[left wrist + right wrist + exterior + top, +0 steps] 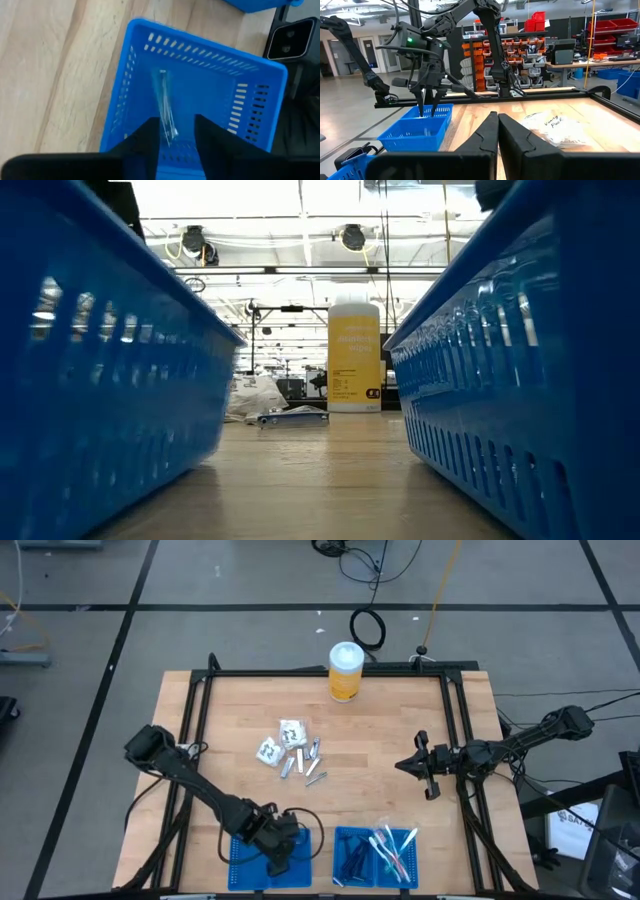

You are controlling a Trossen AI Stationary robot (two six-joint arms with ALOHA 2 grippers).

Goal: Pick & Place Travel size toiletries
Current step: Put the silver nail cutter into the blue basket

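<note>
Two trays sit at the near edge of the surface, and my left gripper (280,852) hangs over the left tray (243,858) with its jaws parted. Between them, down on the tray floor, lies a clear-wrapped item (166,107); I judge it let go, not gripped, since the jaws stand apart on either side of it. Its long axis runs along the line of my fingers (145,145), pointing away from the wrist. The right tray (345,838) holds dark sticks (354,860) and brushes (395,845).

Several toiletries wait near the middle of the surface: white packets (280,740) and silver tubes (308,762), in front of the yellow canister (345,672) at the far edge. From my left gripper that pile lies straight toward the far edge, a little toward the right. My right gripper (418,766) hovers to the right of the pile, jaws clenched together and empty. I judge the left arm the nearer one for the next pick; the tubes lie tilted, so a grasp would need the jaws set across them
</note>
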